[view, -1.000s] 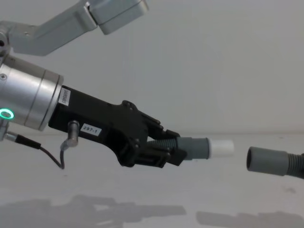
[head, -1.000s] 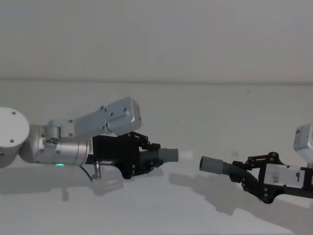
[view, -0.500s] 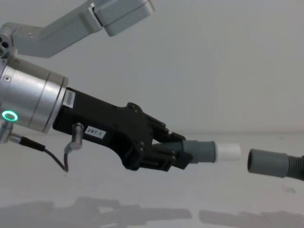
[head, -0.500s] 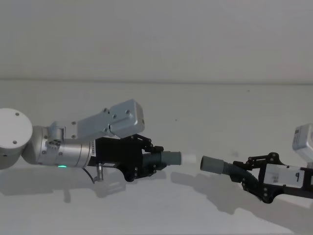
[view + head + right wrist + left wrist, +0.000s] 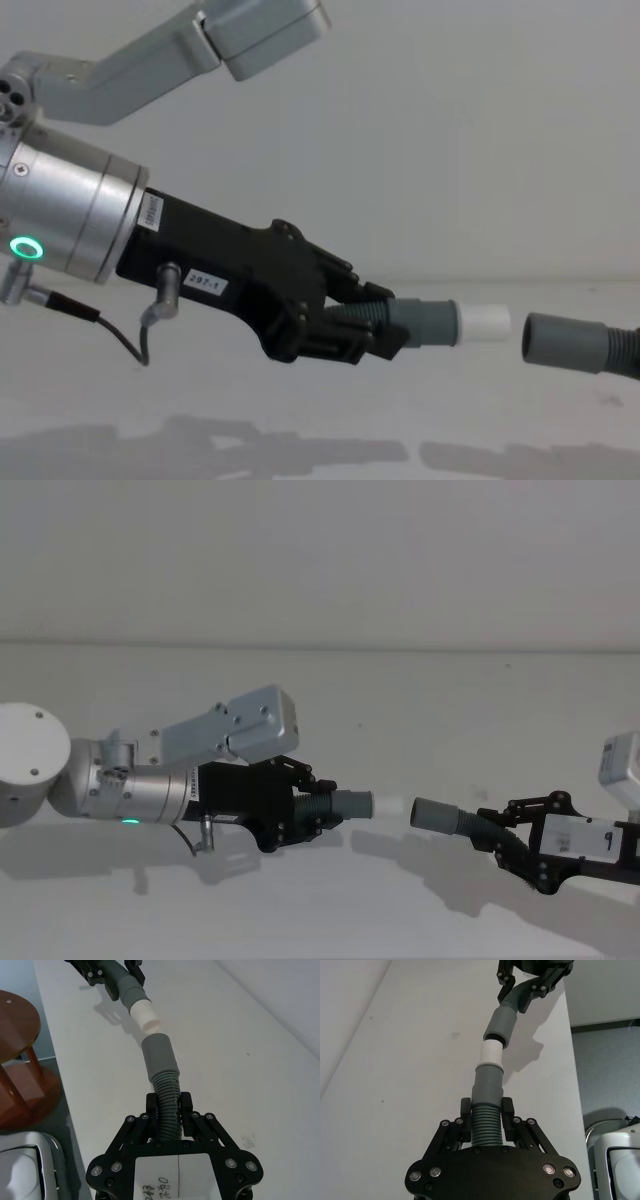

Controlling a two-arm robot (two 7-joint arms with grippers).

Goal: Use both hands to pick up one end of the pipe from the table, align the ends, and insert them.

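Both pipe pieces hang above the table (image 5: 400,710), cuffs facing each other. My left gripper (image 5: 312,815) (image 5: 362,325) (image 5: 487,1122) is shut on the ribbed body of the left pipe piece (image 5: 488,1085), whose grey cuff (image 5: 428,323) ends in a narrower white tip (image 5: 391,805) (image 5: 486,322). My right gripper (image 5: 500,842) (image 5: 170,1110) is shut on the right pipe piece (image 5: 162,1067), its wider open cuff (image 5: 434,814) (image 5: 566,342) pointing at the white tip. A small gap separates the white tip from the wide cuff; they stand nearly in line.
A round wooden stool (image 5: 17,1055) stands beside the table's edge in the right wrist view. A thin black cable (image 5: 110,335) loops under the left wrist, below its green ring light (image 5: 27,248).
My left arm has moved to the right with its pipe piece, narrowing the gap between the white tip and the wide cuff. The right arm has barely moved.
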